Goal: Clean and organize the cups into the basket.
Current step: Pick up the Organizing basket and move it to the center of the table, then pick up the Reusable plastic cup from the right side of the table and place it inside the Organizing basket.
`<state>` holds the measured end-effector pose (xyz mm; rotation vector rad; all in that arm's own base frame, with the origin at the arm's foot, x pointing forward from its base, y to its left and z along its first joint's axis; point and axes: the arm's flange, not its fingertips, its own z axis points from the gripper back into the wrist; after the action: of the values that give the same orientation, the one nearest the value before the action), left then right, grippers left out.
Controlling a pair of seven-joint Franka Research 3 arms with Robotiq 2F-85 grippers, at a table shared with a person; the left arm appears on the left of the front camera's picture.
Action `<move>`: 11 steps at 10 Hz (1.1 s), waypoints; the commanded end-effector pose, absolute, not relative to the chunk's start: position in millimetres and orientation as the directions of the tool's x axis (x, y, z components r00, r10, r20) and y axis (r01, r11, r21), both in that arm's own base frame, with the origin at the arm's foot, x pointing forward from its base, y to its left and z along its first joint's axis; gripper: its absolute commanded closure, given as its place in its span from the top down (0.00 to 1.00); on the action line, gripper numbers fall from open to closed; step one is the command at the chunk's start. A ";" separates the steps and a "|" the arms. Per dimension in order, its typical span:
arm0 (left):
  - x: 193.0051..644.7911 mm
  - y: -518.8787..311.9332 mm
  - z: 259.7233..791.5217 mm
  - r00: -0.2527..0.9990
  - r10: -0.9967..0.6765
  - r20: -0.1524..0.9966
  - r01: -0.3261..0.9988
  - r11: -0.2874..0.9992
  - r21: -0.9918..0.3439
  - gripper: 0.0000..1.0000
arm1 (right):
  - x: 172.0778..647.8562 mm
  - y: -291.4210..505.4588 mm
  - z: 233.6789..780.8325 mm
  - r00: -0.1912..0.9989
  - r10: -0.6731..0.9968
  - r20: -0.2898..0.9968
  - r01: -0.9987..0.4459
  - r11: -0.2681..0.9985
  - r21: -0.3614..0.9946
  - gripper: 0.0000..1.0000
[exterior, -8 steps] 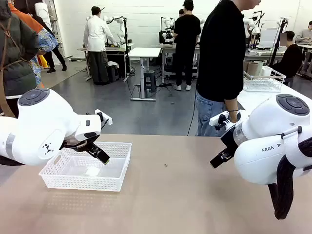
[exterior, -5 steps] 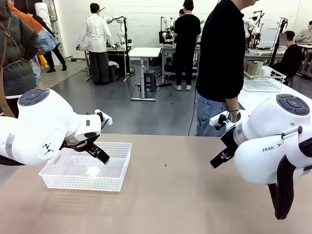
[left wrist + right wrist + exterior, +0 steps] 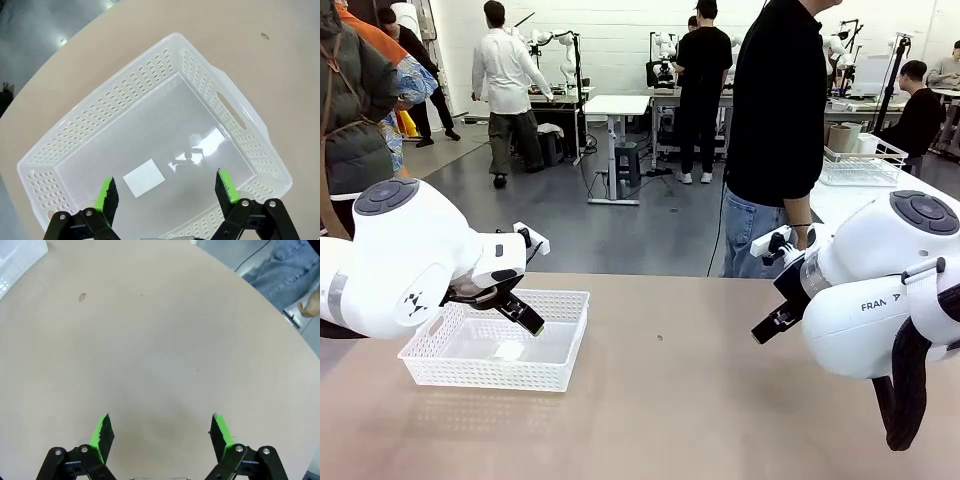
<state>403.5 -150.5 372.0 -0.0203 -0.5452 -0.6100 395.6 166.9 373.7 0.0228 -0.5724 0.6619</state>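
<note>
The white lattice-sided basket point(image 3: 480, 365) rests on the table at the left, and the left wrist view shows nothing in the basket point(image 3: 150, 65) but a white label on its floor. My left gripper point(image 3: 525, 318) hangs open just above its inside, green pads wide apart in its own view point(image 3: 166, 186). Over bare tabletop at the right, my right gripper point(image 3: 770, 325) stands open with nothing between the fingers point(image 3: 161, 427). The cups are out of view on this table.
A person in a black top and jeans point(image 3: 780, 120) stands at the far edge, right of centre, one hand point(image 3: 312, 305) hanging by the table. A white wire rack point(image 3: 860, 165) holding tan items sits on another table behind.
Both arms and the basket are where they were. Far back, a person in white has stepped to the left.
</note>
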 end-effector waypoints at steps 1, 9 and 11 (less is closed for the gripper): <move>403.5 -150.3 372.0 0.684 -0.539 0.492 0.549 0.824 0.139 1.00 | 395.5 166.9 373.7 0.641 0.574 0.509 -0.587 0.794 -0.158 1.00; 403.5 -150.3 372.0 0.684 -0.539 0.492 0.549 0.824 0.139 1.00 | 395.5 166.9 373.7 0.641 0.574 0.509 -0.587 0.794 -0.158 1.00; 389.7 -148.9 392.2 0.671 -0.586 0.455 0.570 0.800 0.190 1.00 | 379.6 163.1 394.3 0.594 0.596 0.541 -0.576 0.784 -0.231 1.00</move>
<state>402.3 -150.6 375.6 -0.0116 -0.5395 -0.6209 396.1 166.4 381.1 0.0109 -0.5915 0.6736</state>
